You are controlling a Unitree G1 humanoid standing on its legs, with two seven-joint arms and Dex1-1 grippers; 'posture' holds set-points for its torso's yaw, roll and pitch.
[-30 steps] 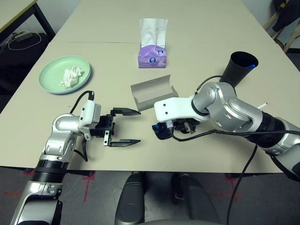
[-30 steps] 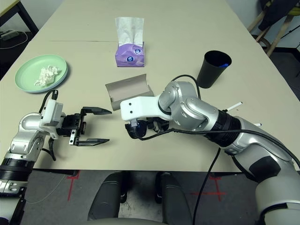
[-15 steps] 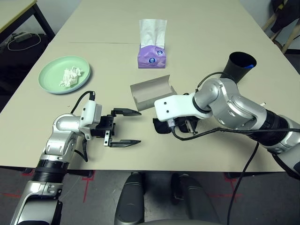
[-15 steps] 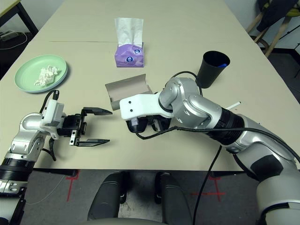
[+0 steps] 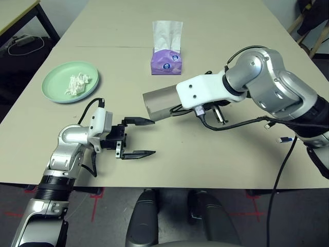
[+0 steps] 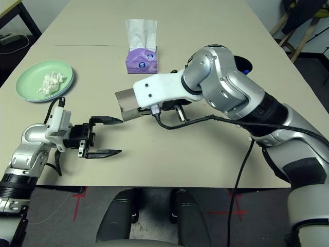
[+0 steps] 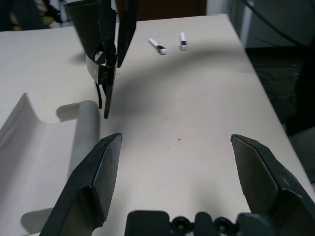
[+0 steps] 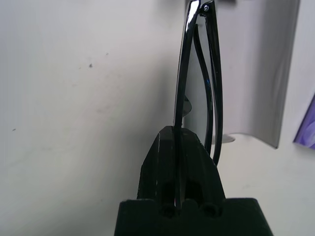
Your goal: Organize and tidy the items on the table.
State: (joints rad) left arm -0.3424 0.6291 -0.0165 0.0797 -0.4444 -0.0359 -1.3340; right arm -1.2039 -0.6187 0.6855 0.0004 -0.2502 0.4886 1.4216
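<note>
A: What does your right pincer [image 8: 184,142] hold?

B: It's clamped on the black sunglasses [image 8: 197,73], plain at my wrist; from my head the arm hides them above the grey case [image 5: 159,103]. Left pincer [image 5: 138,137] gapes at seven o'clock.

A: The bench [image 5: 216,154]?

B: Beige; green plate [image 5: 54,85] with tissue wad [image 5: 77,84] at ten o'clock.

A purple tissue box [image 5: 166,60] is standing upright, white tissue protruding; two small white objects [image 7: 170,43] are lying near each other.
</note>
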